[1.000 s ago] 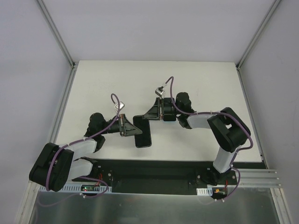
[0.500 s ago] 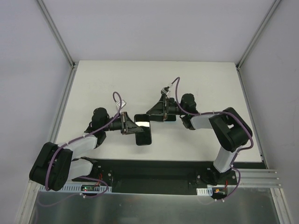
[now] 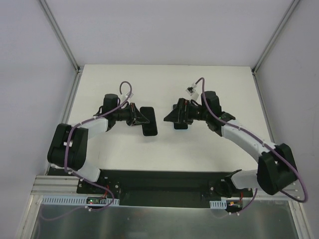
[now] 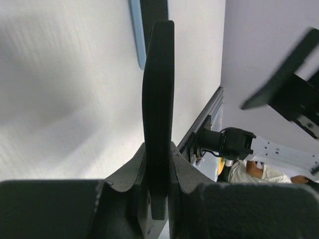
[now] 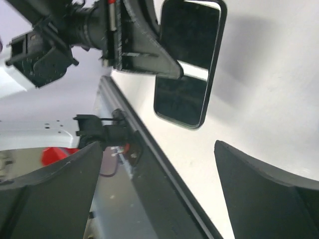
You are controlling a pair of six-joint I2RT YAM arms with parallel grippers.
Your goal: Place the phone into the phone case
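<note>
My left gripper point(image 3: 138, 117) is shut on the edge of the black phone case point(image 3: 148, 121), which the left wrist view shows edge-on between the fingers point(image 4: 158, 99). In the right wrist view the case point(image 5: 192, 35) has a black rim, and the glossy phone point(image 5: 180, 102) lies within it. How far the phone sits inside the case I cannot tell. My right gripper point(image 3: 172, 118) is open just right of them, touching neither, and nothing lies between its fingers point(image 5: 158, 144).
The white table point(image 3: 209, 144) ends in a black rail point(image 3: 164, 179) at the near edge, seen in the right wrist view as the rail point(image 5: 149, 159). Metal frame posts point(image 3: 62, 35) and grey walls stand along both sides.
My right gripper has opened, let go and drawn back to the right. My left gripper has carried the case and phone up the table, away from the near edge.
</note>
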